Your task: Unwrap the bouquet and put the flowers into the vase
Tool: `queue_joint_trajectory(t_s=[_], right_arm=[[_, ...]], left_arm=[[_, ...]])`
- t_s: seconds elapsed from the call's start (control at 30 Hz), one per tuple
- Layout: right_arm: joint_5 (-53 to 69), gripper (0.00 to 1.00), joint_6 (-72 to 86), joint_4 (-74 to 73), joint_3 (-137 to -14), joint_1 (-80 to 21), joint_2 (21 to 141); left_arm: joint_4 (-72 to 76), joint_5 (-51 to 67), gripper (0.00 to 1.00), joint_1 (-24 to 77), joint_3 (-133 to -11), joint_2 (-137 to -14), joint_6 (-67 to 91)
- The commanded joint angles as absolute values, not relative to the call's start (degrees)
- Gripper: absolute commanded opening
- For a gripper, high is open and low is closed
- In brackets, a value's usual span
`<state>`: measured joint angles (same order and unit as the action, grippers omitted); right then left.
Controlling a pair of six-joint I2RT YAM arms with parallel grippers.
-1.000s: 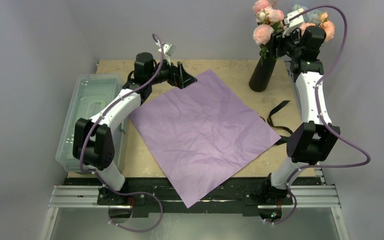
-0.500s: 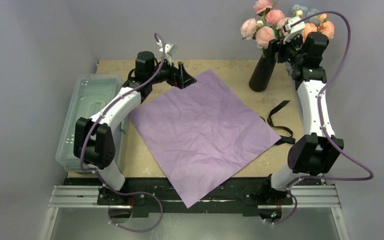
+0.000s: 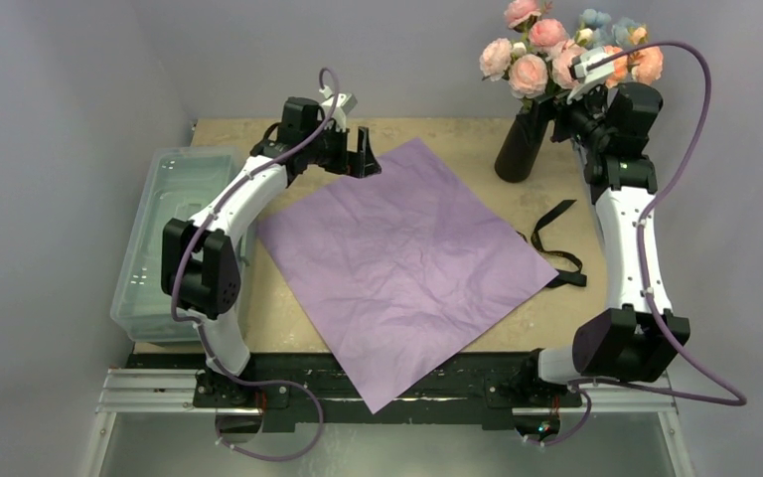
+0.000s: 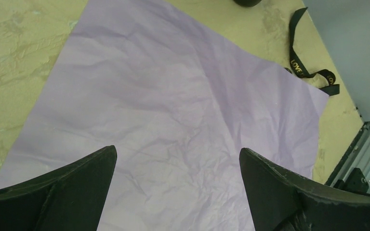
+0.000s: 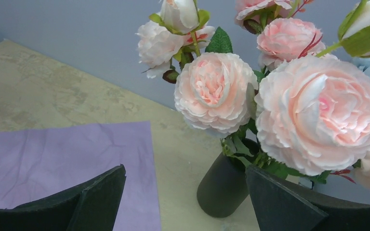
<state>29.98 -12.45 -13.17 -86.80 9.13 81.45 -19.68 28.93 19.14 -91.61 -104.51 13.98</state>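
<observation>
The flowers [image 3: 546,50], pink, peach and pale blue, stand with their stems in the black vase [image 3: 522,149] at the table's far right. In the right wrist view the big pink blooms [image 5: 313,110] fill the upper right above the vase [image 5: 221,185]. My right gripper [image 3: 559,107] hovers just right of the vase mouth, open, its jaws [image 5: 185,192] empty. The lilac wrapping paper [image 3: 407,258] lies flat mid-table. Over its far corner my left gripper [image 3: 363,154] is open and empty, with only paper [image 4: 173,110] under the gripper [image 4: 178,178].
The black ribbon [image 3: 556,238] with gold lettering lies loose on the table right of the paper, and shows as the ribbon [image 4: 303,67] in the left wrist view. A clear plastic bin [image 3: 174,229] stands along the left edge. The paper overhangs the near table edge.
My right gripper has opened and drawn back toward the near table edge, leaving the flowers standing in the vase. The left arm has shifted its elbow; its gripper stays over the paper's far corner.
</observation>
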Motion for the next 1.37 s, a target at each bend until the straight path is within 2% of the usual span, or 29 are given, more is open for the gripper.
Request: queue_joint_trajectory(t_s=[0.0,0.13,0.43,0.57,0.83,1.33], right_arm=[[32.13,0.98,-9.41,-12.11,-84.34,9.3,78.04],[33.29,0.98,-8.42,-11.78,-81.53,9.23,76.18],[33.77,0.98,-7.92,-13.36,-75.01,6.6,73.14],[32.15,0.98,-7.76,-13.47,-71.46,3.62,71.57],[30.73,0.98,-4.35,-11.6,-66.69,1.41,70.05],[29.05,0.98,-4.3,-10.02,-69.86,1.41,72.18]], left_arm=[[-21.46,22.55,1.0,17.07,-92.03,-102.25,14.03],[-22.46,21.57,1.0,13.72,-90.89,-100.21,13.06],[-31.86,14.84,1.0,12.09,-91.67,-96.0,-2.56],[-32.57,9.13,1.0,10.55,-91.6,-94.4,-2.81],[-32.43,9.0,1.0,3.76,-91.25,-92.14,-0.69],[-31.02,7.94,1.0,-1.87,-91.26,-90.23,3.27]])
